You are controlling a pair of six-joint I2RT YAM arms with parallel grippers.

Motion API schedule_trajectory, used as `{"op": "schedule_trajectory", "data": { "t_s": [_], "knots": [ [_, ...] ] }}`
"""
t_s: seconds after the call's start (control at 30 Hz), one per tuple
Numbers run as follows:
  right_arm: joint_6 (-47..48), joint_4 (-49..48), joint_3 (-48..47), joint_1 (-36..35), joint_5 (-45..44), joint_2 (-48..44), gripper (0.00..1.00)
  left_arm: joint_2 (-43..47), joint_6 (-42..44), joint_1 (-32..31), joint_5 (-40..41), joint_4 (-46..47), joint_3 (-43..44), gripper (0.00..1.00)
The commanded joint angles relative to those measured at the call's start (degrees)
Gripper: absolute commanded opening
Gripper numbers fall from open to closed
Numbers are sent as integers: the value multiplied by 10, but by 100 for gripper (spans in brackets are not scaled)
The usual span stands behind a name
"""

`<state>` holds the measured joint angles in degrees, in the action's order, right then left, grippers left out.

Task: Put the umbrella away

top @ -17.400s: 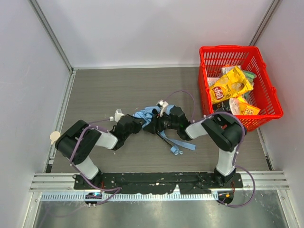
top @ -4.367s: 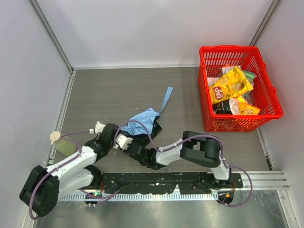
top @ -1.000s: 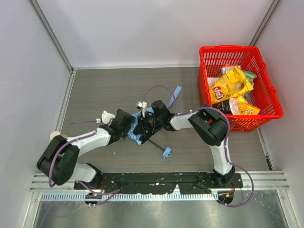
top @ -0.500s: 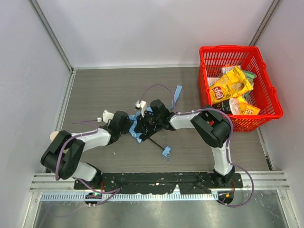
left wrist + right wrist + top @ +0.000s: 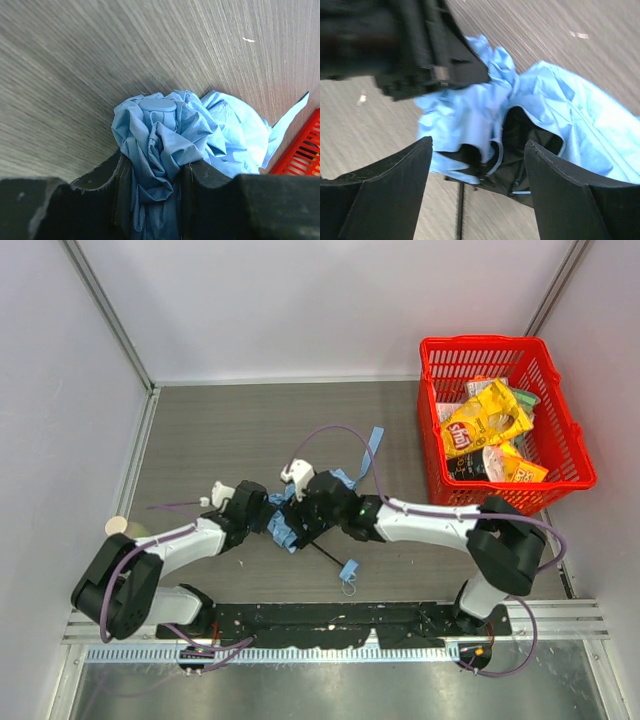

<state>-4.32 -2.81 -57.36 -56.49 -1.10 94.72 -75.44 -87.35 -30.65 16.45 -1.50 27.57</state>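
Fabric is bunched tight in the left gripper – its fingers are pinched onto a wad of the sky-blue umbrella. The umbrella lies crumpled on the table well to the left of the red basket, with its blue strap trailing out toward that basket. On the basket side of the bundle the right gripper hangs over the cloth, fingers spread wide and holding nothing – and the basket, snack bags inside, stands well apart from the umbrella.
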Motion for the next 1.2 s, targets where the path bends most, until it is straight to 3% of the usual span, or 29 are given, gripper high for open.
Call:
{"op": "schedule_trajectory", "data": {
  "t_s": [0.0, 0.37, 0.57, 0.63, 0.73, 0.87, 0.97, 1.0, 1.1, 1.13, 1.17],
  "knots": [
    [30, -72, 26, -58, -130, -40, 79, 6, -20, -2, 16, -119, 5, 0],
    [138, -181, 17, -107, -177, 103, 81, 14, -75, -8, 13, -170, 27, 0],
    [106, -197, 25, -127, -243, 165, 78, 17, -87, -21, 31, -189, 38, 0],
    [73, -196, 30, -128, -256, 174, 67, 16, -99, -28, 32, -189, 35, 0],
    [21, -194, 48, -125, -268, 190, 34, 26, -113, -38, 41, -189, 28, 0],
    [-47, -221, 80, -100, -156, 204, 1, 53, -113, -42, 60, -175, 14, 0],
    [-75, -260, 103, -72, -10, 212, 1, 73, -92, -41, 75, -146, 0, 2],
    [-87, -277, 108, -64, 22, 215, 1, 79, -85, -41, 76, -137, -6, 14],
    [-122, -319, 133, -15, 152, 214, 1, 107, -63, -41, 82, -99, -36, 63],
    [-144, -343, 138, -6, 177, 213, 1, 120, -57, -41, 83, -85, -48, 70],
    [-154, -352, 139, 14, 228, 216, 1, 131, -49, -41, 83, -63, -63, 97]
  ]
}}
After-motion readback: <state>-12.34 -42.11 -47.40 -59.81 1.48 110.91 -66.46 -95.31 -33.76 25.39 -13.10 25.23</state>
